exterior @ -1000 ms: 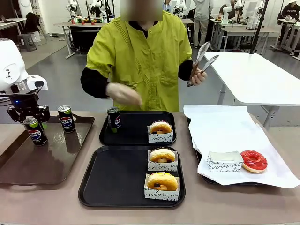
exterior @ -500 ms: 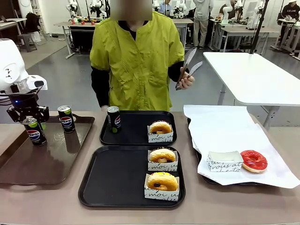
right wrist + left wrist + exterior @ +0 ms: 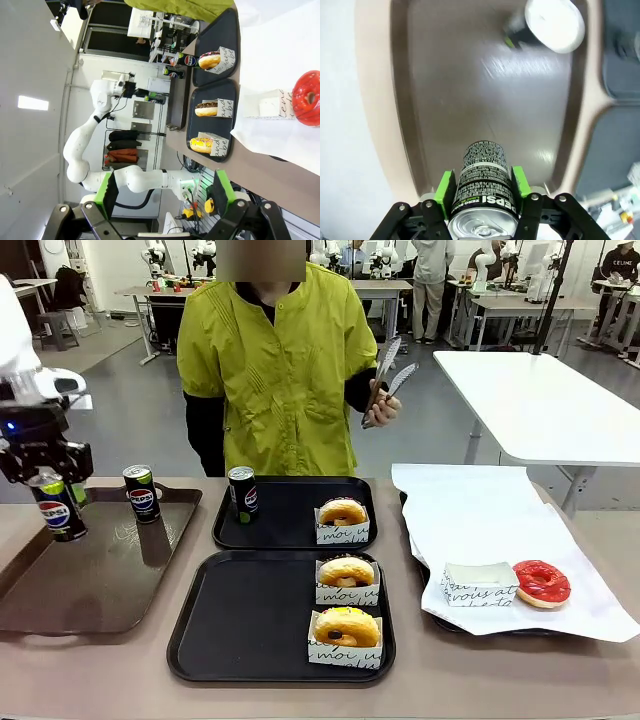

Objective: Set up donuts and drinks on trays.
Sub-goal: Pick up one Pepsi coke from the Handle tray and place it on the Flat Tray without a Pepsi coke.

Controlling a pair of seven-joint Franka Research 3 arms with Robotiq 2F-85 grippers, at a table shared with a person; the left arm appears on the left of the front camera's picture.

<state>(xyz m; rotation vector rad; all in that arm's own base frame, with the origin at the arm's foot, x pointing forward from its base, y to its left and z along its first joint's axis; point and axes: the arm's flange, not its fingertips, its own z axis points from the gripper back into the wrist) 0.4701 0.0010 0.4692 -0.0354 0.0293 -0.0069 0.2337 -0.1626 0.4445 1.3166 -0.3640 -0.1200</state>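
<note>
Can (image 3: 57, 516) upright, clamped in left jaws over brown tray (image 3: 100, 585); right jaws wide.

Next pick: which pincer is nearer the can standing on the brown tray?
Left. Left pincer, gripping another can, is beside the standing can; right pincer is across the table.

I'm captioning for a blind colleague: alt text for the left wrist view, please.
The left gripper is shut on a black Pepsi can, seen from above over a glossy brown tray. A second can, blurred, stands near the tray's far end.
</note>
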